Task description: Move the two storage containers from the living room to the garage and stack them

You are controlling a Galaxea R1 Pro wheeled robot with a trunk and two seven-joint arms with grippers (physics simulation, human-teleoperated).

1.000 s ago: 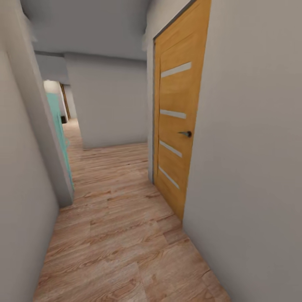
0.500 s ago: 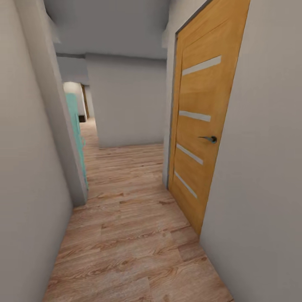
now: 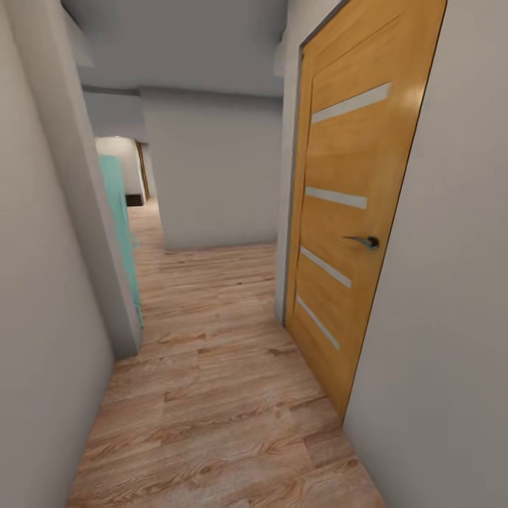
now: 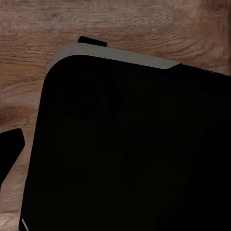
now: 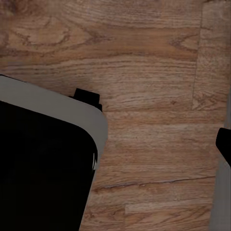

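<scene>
A narrow hallway runs ahead in the head view, its wood-plank floor (image 3: 212, 395) laid between pale grey walls. One closed wooden door (image 3: 349, 212) stands in the right wall, carrying four pale horizontal strips and one dark lever handle (image 3: 365, 241). On the left, a wall corner (image 3: 92, 212) juts into the passage, and just behind it one turquoise panel (image 3: 118, 226) shows edge-on. Straight ahead a grey wall block (image 3: 215, 169) closes the hallway, leaving a gap to its left where the planks continue toward a lit opening (image 3: 123, 169) farther back. A grey ceiling (image 3: 183, 42) hangs overhead. Both wrist views look down on the same wood planks, each with a large black rounded body with a pale grey edge (image 4: 125, 139) (image 5: 43, 163) in front of the floor. Neither orange-red bin can be seen from any of the three cameras, so their place cannot be told. Whether the fingers of either arm are spread or pressed together cannot be told.
</scene>
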